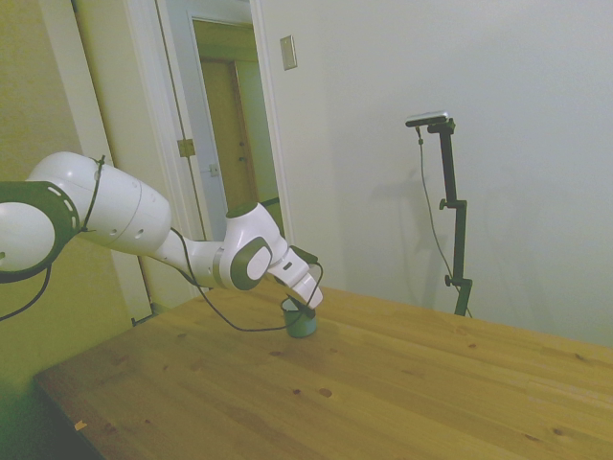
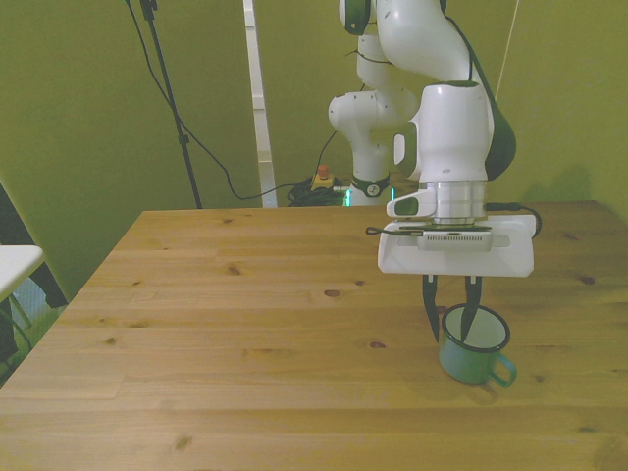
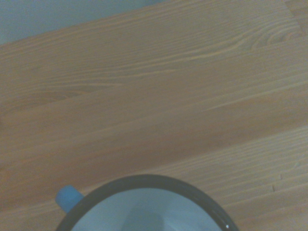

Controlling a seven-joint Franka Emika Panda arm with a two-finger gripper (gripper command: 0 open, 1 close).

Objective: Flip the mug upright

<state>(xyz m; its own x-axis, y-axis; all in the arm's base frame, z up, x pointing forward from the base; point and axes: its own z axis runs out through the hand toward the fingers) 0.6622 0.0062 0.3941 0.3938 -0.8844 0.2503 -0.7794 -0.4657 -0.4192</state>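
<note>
The teal mug (image 2: 473, 351) stands upright on the wooden table (image 2: 245, 294), mouth up, near the front view's right; its handle (image 2: 503, 373) points toward the front edge. My gripper (image 2: 451, 319) hangs tilted over it, open, with one dark finger (image 2: 432, 312) outside the mug's wall and the other dipping inside the rim. In the side view the mug (image 1: 302, 323) sits just under the hand. The wrist view shows the mug's dark rim (image 3: 144, 179), pale inside, and a blue handle (image 3: 67, 198).
Bare wooden tabletop (image 1: 402, 383) spreads around the mug on every side. The table's front edge lies out of sight below the front view. A white object (image 2: 15, 263) pokes in at the front view's left, off the table.
</note>
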